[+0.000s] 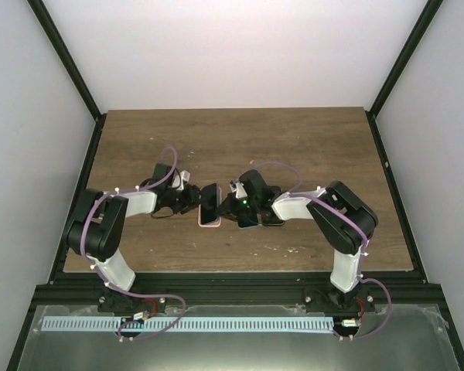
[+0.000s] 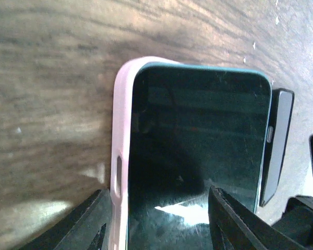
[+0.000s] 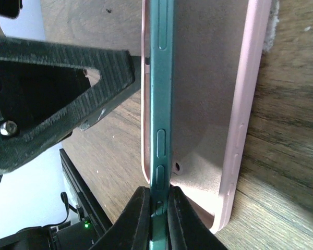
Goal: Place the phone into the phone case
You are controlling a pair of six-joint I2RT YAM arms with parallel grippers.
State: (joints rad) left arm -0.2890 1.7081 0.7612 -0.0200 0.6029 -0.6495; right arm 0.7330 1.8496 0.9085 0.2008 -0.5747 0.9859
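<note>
Phone [image 3: 159, 104], flat teal, tilts pinched by right gripper [image 3: 157, 200] to seat into pink rubbery case [image 3: 208, 104] that half-open left gripper [image 2: 157, 200] straddles to steady.

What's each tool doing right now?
Left tool: straddles the phone case and phone; grip cannot be told.
Right tool: closed on the phone's edge.
</note>
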